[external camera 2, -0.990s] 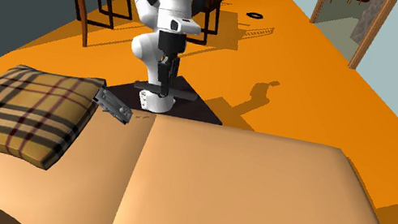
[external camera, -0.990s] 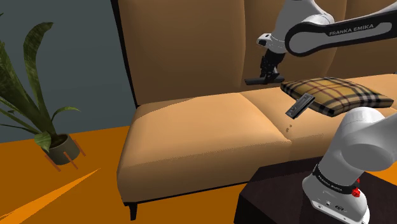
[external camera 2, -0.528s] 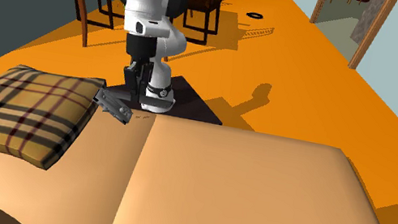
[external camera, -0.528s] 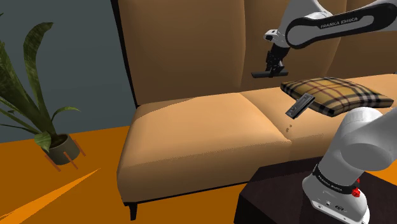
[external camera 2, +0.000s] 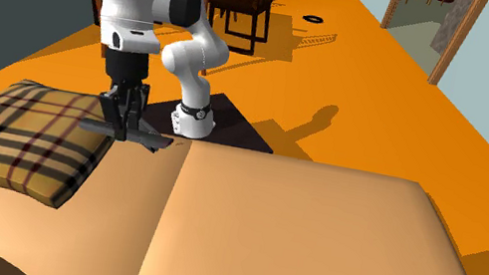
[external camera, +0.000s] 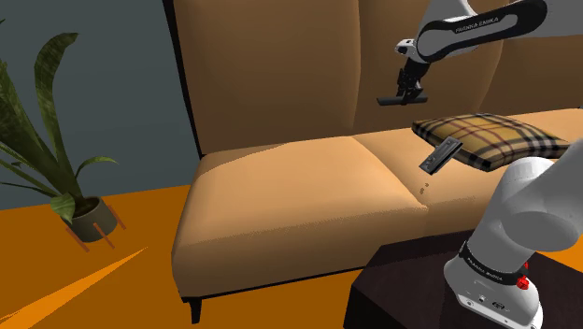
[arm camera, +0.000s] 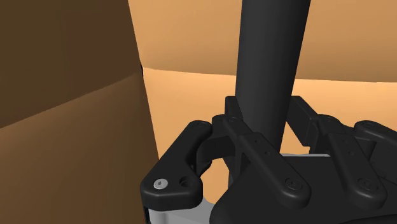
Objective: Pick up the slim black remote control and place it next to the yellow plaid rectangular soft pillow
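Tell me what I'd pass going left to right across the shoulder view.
Potted plant → sofa's left seat cushion → black remote in the gripper, up by the backrest → small grey-black gadget → yellow plaid pillow.

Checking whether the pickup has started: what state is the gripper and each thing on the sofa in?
pillow: lying flat on the sofa seat.
remote: held in the gripper's fingers, up in the air.
gripper: in the air above the pillow's corner, holding the remote.
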Controlling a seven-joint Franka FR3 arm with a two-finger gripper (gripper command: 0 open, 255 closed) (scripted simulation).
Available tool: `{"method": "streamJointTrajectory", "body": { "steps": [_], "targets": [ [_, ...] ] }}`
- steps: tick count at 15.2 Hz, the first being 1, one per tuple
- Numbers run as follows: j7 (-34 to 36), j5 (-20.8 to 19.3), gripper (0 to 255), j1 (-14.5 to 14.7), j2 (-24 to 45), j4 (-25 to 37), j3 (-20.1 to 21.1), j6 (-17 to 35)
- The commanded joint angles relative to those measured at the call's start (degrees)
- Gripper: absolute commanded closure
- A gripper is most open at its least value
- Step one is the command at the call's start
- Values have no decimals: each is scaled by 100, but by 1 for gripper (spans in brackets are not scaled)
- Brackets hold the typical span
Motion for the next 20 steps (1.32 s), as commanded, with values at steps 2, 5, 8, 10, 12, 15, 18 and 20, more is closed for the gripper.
{"method": "streamJointTrajectory", "body": {
  "steps": [2,5,8,10,12,15,18,20],
  "targets": [
    [-68,11,255,10,107,-123,-122,243],
    [-64,-2,255,9,173,-302,-187,485],
    [-65,-7,255,14,255,-471,-258,732],
    [-70,-5,255,20,318,-579,-308,900],
    [-78,2,255,30,388,-682,-360,1069],
    [-98,23,255,51,507,-829,-444,1328],
    [-128,60,255,82,644,-965,-535,1592],
    [-156,97,255,109,745,-1051,-598,1770]
  ]
}}
